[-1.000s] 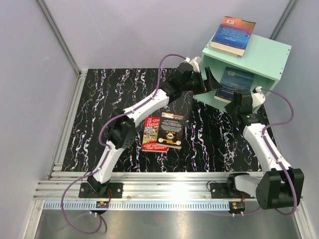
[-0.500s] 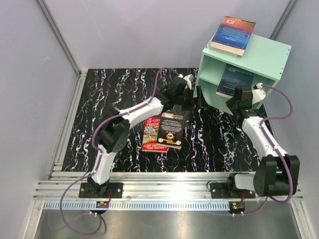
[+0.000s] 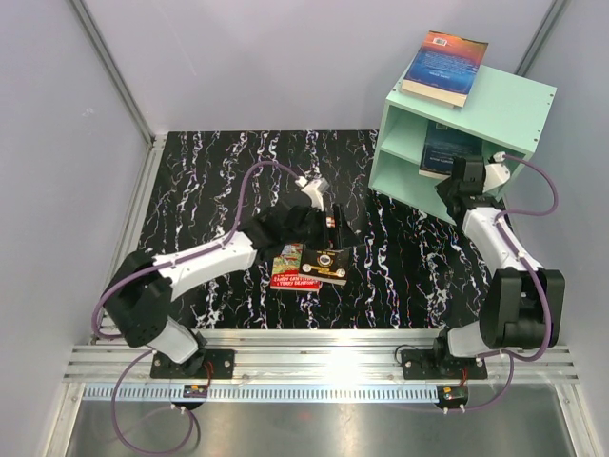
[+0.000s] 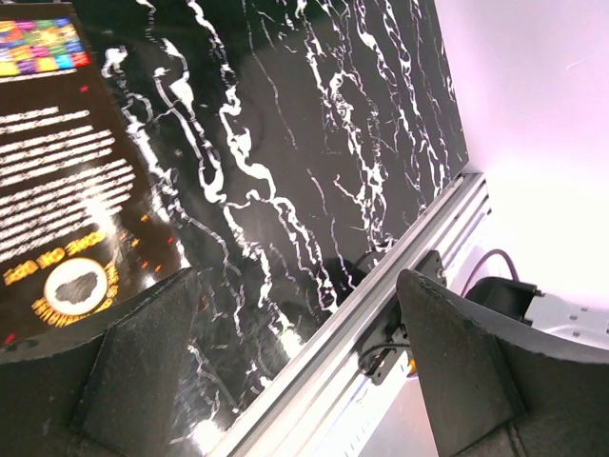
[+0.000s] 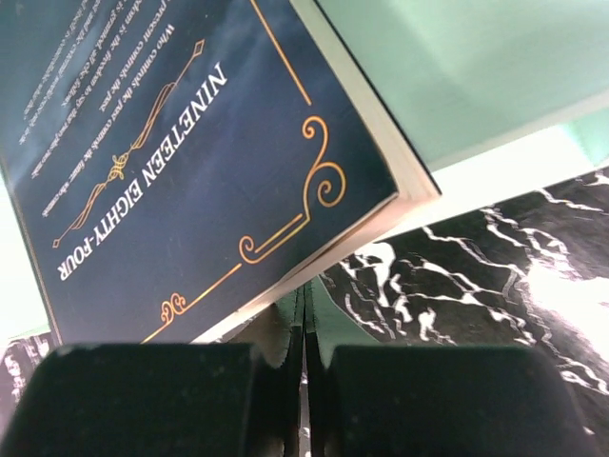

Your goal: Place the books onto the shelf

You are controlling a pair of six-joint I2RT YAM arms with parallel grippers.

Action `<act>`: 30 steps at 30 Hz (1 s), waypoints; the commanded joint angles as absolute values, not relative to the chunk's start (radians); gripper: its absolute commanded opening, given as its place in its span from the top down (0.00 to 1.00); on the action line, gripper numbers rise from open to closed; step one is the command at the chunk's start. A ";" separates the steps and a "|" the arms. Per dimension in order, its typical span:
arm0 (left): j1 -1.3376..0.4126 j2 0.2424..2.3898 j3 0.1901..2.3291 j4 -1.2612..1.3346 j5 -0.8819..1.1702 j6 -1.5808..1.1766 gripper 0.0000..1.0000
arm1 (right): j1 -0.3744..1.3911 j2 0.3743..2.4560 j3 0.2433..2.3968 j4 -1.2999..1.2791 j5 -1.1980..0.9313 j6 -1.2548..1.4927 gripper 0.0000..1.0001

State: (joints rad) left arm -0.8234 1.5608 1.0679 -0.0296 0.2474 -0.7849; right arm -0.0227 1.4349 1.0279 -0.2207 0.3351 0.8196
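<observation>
Top external: left gripper (image 3: 333,227) hangs over the near-centre of the marbled table (image 3: 209,181), right above the top end of the black book (image 3: 330,255). That book lies flat, overlapping the right side of the red 13-Storey Treehouse book (image 3: 288,268), which is also flat on the table

Blue-orange sunset book (image 3: 444,67) lies on the roof of the mint-green shelf (image 3: 509,105). Nineteen Eighty-Four book (image 3: 442,148) sits inside the shelf's open front; I cannot tell which compartment from this angle

Right gripper (image 3: 449,190) is at the shelf's front, just below that dark book

Left wrist: fingers (image 4: 143,367) spread wide with nothing between them, only bare table beneath. The black book's back cover fills the upper left, its corner just beside the left-hand finger. Aluminium rail (image 4: 381,286) runs diagonally along the table edge

Right wrist: fingers (image 5: 171,400) pressed fully together, gripping nothing. The Nineteen Eighty-Four cover lies tilted just above the tips, its lower corner jutting past the shelf's pale green edge over the table. I cannot tell if the tips touch the book
</observation>
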 commanded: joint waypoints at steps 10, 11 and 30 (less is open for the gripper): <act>-0.842 1.437 0.937 0.017 0.156 -0.770 0.12 | -0.026 1.485 1.049 -0.018 0.235 0.913 1.00; -0.847 1.433 0.928 0.012 0.153 -0.770 0.12 | -0.026 1.489 1.055 -0.014 0.236 0.914 1.00; -0.704 1.284 0.810 -0.196 -0.015 -0.657 0.05 | 0.024 1.082 0.692 -0.035 -0.136 0.853 0.11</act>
